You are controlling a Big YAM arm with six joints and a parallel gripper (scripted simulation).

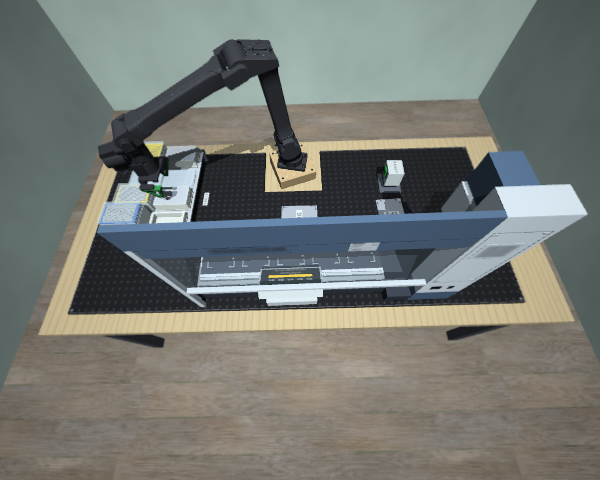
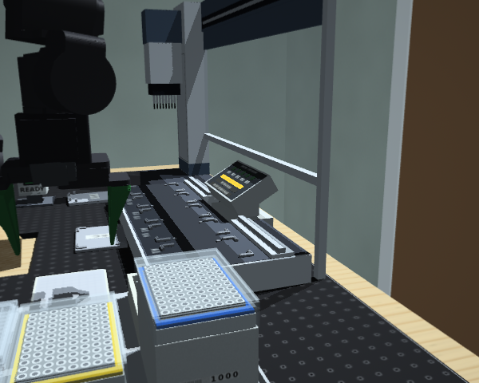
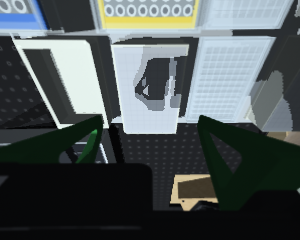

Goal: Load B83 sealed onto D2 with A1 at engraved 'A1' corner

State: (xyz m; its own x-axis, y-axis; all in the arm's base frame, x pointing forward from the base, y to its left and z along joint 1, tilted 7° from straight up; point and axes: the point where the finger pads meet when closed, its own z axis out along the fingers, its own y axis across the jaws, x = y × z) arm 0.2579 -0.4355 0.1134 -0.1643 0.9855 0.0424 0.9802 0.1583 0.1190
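Note:
My gripper [image 3: 150, 120] [image 1: 155, 193] is open and empty, its green fingers spread wide above the SHELF at the table's left end. In the wrist view a white sealed block [image 3: 147, 87] lies straight ahead, between the lines of the two fingers, with the arm's shadow on its top. I cannot read its ID label. The same block shows in the exterior view [image 2: 70, 284], below and in front of the gripper [image 2: 60, 218]. The deck [image 2: 198, 223] with its corner brackets holds nothing.
An open white reservoir [image 3: 60, 80] lies left of the block and a fine-grid plate [image 3: 225, 80] right of it. A yellow-rimmed plate [image 2: 66, 340] and a blue-rimmed lidded plate [image 2: 192, 286] stand nearby. The regrip nest [image 2: 93, 238] and READY key [image 1: 393, 173] lie beyond. The blue gantry [image 1: 300, 232] spans the deck.

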